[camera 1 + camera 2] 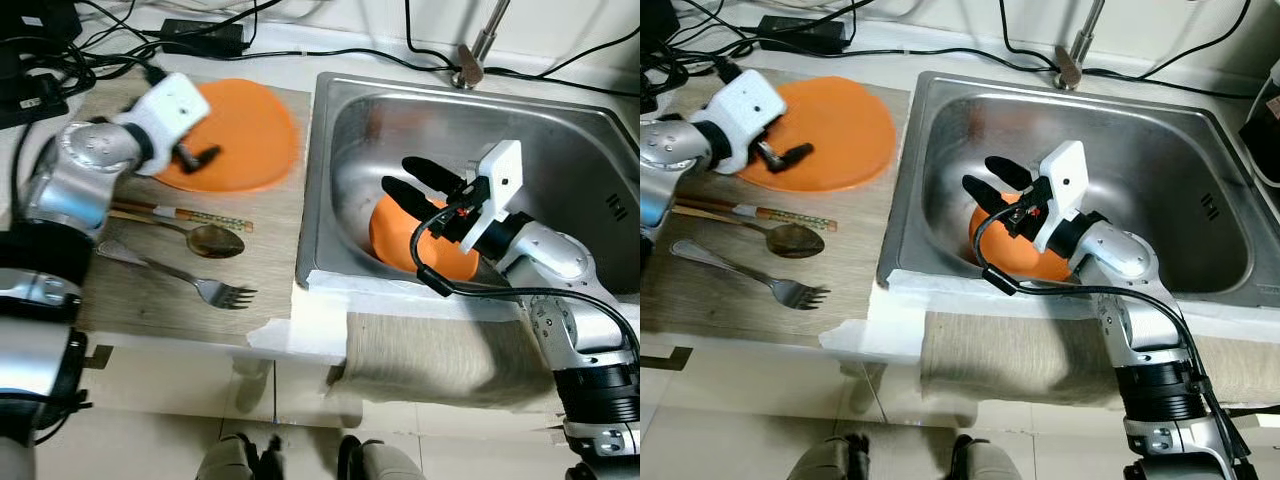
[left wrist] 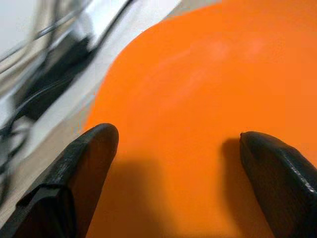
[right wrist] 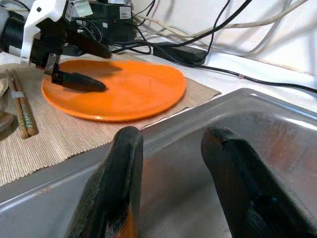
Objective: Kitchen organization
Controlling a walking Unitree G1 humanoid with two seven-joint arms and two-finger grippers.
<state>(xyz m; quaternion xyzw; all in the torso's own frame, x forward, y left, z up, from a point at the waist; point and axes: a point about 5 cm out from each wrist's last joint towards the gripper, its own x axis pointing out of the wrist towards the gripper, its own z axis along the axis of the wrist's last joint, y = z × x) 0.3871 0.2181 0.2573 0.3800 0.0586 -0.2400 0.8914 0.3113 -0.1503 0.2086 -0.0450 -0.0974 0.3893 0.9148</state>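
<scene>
A large orange plate (image 1: 245, 130) lies on the woven mat (image 1: 270, 250) to the left of the sink. My left gripper (image 1: 200, 156) hovers open over the plate's left part, its black fingers (image 2: 79, 173) spread wide just above the orange surface. Inside the steel sink (image 1: 560, 150), an orange dish (image 1: 395, 240) lies against the front wall, partly hidden by my right arm. My right gripper (image 1: 398, 174) is open just above that dish, with nothing between its fingers (image 3: 119, 188), and points towards the sink's left wall.
Chopsticks (image 1: 170, 213), a spoon (image 1: 210, 241) and a fork (image 1: 195, 282) lie on the mat in front of the plate. A faucet (image 1: 478, 45) stands behind the sink. Cables and a power adapter (image 1: 200, 35) run along the back. A cloth (image 1: 430, 355) hangs over the counter's front edge.
</scene>
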